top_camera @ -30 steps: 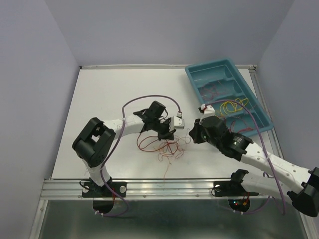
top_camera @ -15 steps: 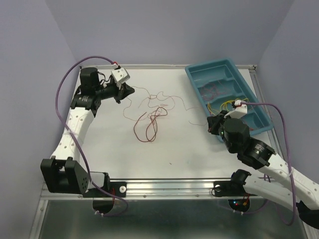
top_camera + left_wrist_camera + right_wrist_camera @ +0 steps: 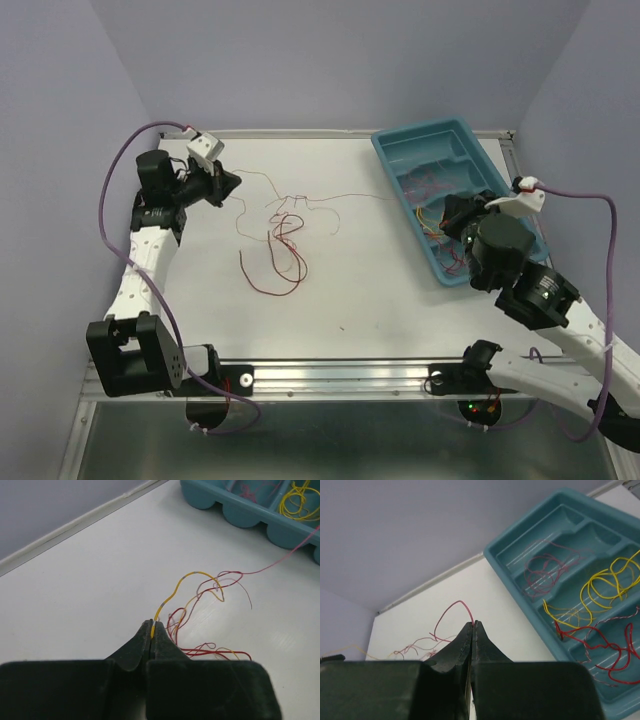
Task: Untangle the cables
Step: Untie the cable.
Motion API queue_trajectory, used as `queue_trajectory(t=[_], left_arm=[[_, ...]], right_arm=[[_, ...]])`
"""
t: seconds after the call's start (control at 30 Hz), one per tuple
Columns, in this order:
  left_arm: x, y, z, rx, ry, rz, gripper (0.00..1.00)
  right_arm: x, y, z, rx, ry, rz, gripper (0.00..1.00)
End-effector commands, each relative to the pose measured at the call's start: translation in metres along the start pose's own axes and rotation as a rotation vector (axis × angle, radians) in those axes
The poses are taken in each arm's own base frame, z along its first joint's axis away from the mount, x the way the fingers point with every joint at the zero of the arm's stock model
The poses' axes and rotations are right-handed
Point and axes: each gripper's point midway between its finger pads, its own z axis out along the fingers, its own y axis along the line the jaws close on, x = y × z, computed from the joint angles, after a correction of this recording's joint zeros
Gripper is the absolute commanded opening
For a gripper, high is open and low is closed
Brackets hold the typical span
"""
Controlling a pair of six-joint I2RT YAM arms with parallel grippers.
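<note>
White table (image 3: 200, 300), pale lilac walls (image 3: 350, 60) on three sides: that is your ground. The cables (image 3: 285, 245) lie left of the middle, a loose knot of red, orange and yellow strands with loops trailing toward the near edge. Their long axis runs across the table, left to right. A yellow strand (image 3: 195, 572) leads out to the far left, and a thin red line (image 3: 350, 194) stretches right toward the teal tray (image 3: 395, 175).

From above you cannot follow single strands through the knot; they are too fine where they cross.

Your left gripper (image 3: 152, 627) is pinched on the yellow strand's end, jaws meeting with the wire between them, near the far left corner. Your right gripper (image 3: 472, 625) is clamped the same way on a red strand (image 3: 459, 601) that arches up from its tips, and it hangs over the tray. Whether that strand is the stretched line, you cannot tell.

The tray's compartments hold dark red coils (image 3: 545, 567), yellow coils (image 3: 605, 587) and bright red coils (image 3: 600, 640), each colour apart. The right arm (image 3: 540, 295) hides part of the tray's near end in the top view.
</note>
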Motion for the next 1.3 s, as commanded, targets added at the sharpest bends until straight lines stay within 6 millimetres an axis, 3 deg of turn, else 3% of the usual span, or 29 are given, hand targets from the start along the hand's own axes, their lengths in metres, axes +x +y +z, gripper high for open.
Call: queue_trajectory(t=[0.0,0.1,0.27,0.4,0.53,0.57,0.6,0.7,0.73,0.9,1.0,1.13,1.17,1.2,1.27], left_arm=[[-0.018,0.052,-0.015,-0.172,-0.095,-0.016,0.0],[-0.001,0.084,-0.014,-0.235,-0.07,-0.073,0.0],[0.027,0.133,-0.02,-0.291,-0.048,-0.191,0.0],[0.035,0.145,-0.026,-0.308,-0.052,-0.207,0.0],[0.034,0.128,-0.02,-0.237,-0.053,-0.185,0.0],[0.032,0.126,-0.019,-0.236,-0.053,-0.167,0.0],[0.031,0.122,-0.019,-0.237,-0.053,-0.15,0.0],[0.023,0.112,-0.021,-0.227,-0.063,-0.116,0.0],[0.027,0.109,-0.021,-0.225,-0.058,-0.117,0.0],[0.021,0.081,-0.017,-0.158,-0.069,-0.052,0.0],[0.019,0.066,-0.01,-0.141,-0.066,-0.012,0.0],[0.018,0.053,-0.004,-0.124,-0.061,0.02,0.0],[0.019,0.051,-0.004,-0.122,-0.057,0.021,0.0],[0.019,0.051,-0.004,-0.126,-0.055,0.024,0.0],[0.019,0.05,-0.004,-0.125,-0.055,0.026,0.0]], right_arm=[[-0.095,-0.002,-0.022,0.044,-0.215,0.164,0.01],[-0.127,0.008,-0.031,0.02,-0.258,0.192,0.0],[-0.159,0.012,-0.04,0.005,-0.324,0.243,0.01],[-0.18,0.017,-0.049,-0.051,-0.372,0.275,0.01],[-0.179,0.045,-0.036,-0.075,-0.357,0.159,0.0],[-0.165,0.056,-0.02,-0.05,-0.336,0.102,0.01],[-0.173,0.06,-0.019,-0.036,-0.347,0.108,0.01],[-0.162,0.082,0.004,0.009,-0.333,0.008,0.01],[-0.173,0.088,0.003,0.008,-0.346,-0.001,0.01],[-0.174,0.123,0.031,-0.027,-0.348,-0.062,0.01],[-0.187,0.133,0.039,-0.052,-0.372,-0.061,0.01],[-0.199,0.133,0.075,-0.035,-0.406,-0.109,0.01],[-0.189,0.134,0.093,-0.024,-0.392,-0.136,0.01],[-0.192,0.133,0.101,-0.019,-0.399,-0.135,0.01],[-0.195,0.12,0.124,0.017,-0.406,-0.137,0.01]])
